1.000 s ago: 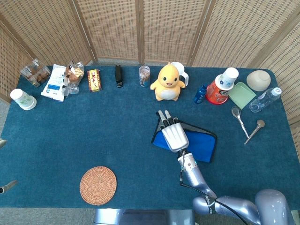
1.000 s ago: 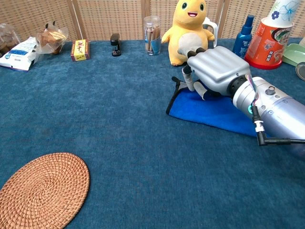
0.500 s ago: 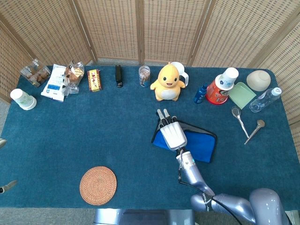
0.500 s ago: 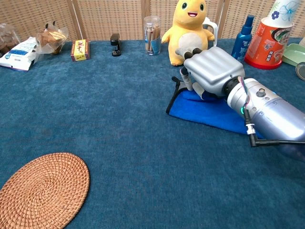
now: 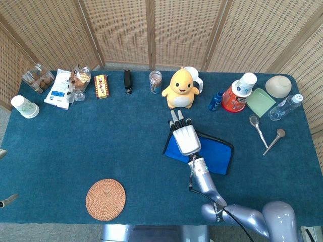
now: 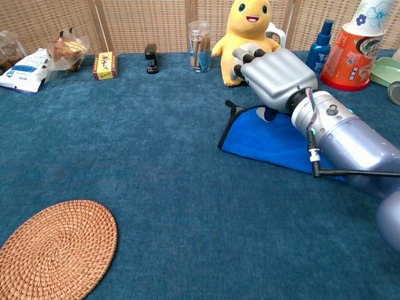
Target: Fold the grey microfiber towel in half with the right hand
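The towel lies right of the table's centre, its upper face blue with a dark edging, and it looks doubled over. In the chest view the towel lies flat with its dark edge curling up at the far-left corner. My right hand hovers over the towel's left part, palm down, fingers stretched toward the yellow plush duck. Seen from the chest, the right hand is lifted off the cloth and holds nothing. My left hand's fingertips show at the left edge of the head view.
Just beyond the hand sits the plush duck with a white mug behind it. A spray bottle and a red cup stand at the right. A woven coaster lies front left. Snacks line the back left edge.
My right hand has risen off the towel's left edge and shifted a little toward the duck. The towel stays where it lay.
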You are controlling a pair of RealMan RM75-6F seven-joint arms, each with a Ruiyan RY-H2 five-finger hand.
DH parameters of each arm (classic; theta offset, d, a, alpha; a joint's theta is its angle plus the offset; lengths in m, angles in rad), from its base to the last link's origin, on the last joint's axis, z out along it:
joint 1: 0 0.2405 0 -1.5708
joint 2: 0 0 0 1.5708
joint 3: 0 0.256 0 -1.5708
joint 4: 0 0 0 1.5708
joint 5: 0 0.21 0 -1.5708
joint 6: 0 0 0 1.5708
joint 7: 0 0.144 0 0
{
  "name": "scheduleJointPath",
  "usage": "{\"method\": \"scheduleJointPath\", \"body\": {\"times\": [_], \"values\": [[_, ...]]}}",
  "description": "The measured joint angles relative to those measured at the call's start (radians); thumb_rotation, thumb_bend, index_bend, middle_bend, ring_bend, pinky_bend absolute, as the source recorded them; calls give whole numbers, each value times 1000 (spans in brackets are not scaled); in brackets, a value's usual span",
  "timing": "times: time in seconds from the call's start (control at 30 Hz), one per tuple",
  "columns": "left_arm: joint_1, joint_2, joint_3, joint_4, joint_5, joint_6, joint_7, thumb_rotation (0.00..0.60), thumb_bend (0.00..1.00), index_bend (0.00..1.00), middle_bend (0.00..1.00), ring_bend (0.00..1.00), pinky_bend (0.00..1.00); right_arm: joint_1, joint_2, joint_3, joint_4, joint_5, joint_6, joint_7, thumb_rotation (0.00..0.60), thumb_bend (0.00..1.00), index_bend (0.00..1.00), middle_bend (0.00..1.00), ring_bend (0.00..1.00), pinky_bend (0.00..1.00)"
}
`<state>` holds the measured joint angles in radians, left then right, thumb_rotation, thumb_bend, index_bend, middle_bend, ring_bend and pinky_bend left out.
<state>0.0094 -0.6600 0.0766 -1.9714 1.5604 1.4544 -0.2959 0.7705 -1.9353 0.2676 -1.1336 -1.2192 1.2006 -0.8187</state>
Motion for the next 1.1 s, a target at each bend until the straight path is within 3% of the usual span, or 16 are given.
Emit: {"method": "scheduleJointPath", "body": {"times": [0.1,0.5,0.83,1.0,1.1], "values": [[-1,0,-1,0,-1,-1,0,600,126,0,0,0,0,-3,13,4,-27,-1,2,23,600,3,0,0,0,369],[2,-2,1,-1,3,5,6,600,127,0,0,0,0,-45,134,-24,-196,-75,31,153,600,0,0,0,0,374],[7,-1,3,-1,8,14,7,600,127,0,0,0,0,-102,238,-73,-212,-266,168,467,598,0,0,0,14,383],[8,-7,2,-1,7,16,23,600,126,0,0,0,0,-156,317,-98,-214,-329,243,545,464,0,0,0,0,383],[10,-14,0,-1,7,24,40,600,127,0,0,0,0,-184,350,-102,-226,-330,266,569,460,0,0,0,10,384]]}}
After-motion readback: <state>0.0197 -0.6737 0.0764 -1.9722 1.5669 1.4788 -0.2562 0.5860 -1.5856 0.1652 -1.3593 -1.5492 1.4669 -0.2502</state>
